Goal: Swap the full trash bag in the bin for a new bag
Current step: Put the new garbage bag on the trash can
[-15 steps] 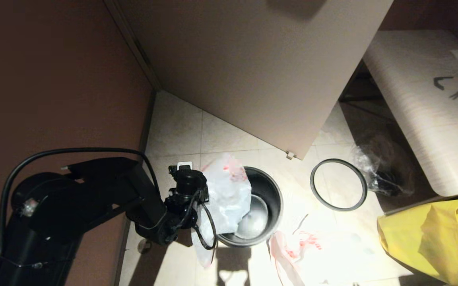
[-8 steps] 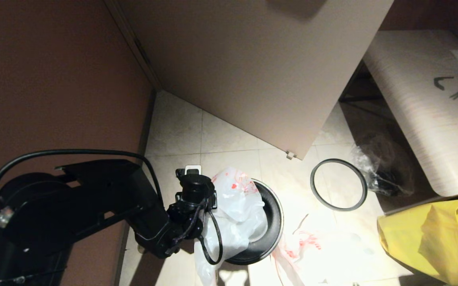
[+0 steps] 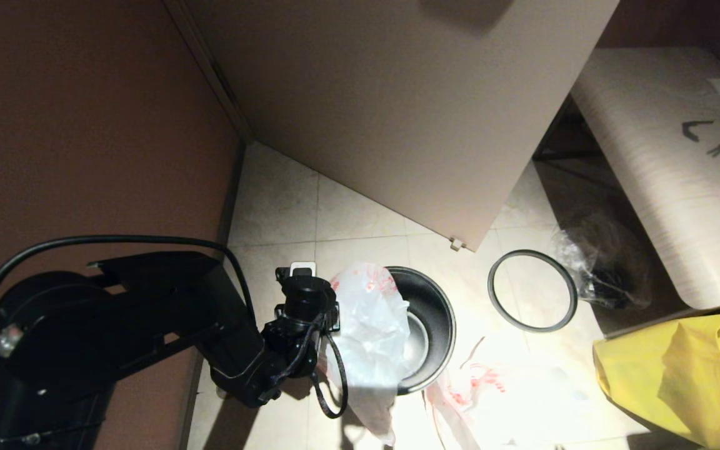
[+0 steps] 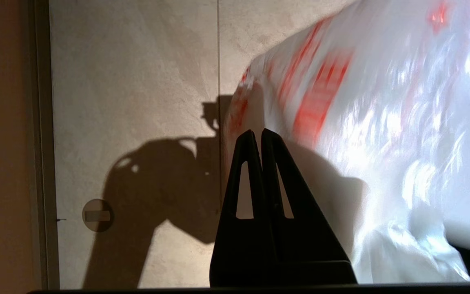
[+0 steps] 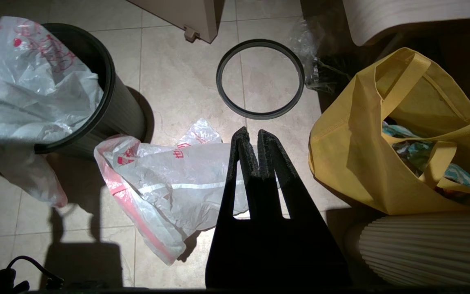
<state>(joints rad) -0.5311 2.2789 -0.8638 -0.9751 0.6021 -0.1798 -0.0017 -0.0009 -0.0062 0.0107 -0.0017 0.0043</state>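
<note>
The left gripper (image 3: 335, 297), fingers pressed together on the film's edge as best I can judge, holds a white red-printed bag (image 3: 369, 325) draped over the near-left rim of the bin (image 3: 438, 312). To seat it well, I'd carry that edge round the rim so the mouth stays open. The bag's long axis runs from inside the bin down to the floor (its tail trails outside), while the right gripper (image 5: 251, 136) hangs idle, fingers together.

A white bag (image 3: 369, 331) draped over the near rim blocks part of the bin (image 3: 438, 325) mouth; the far side stays open.
</note>
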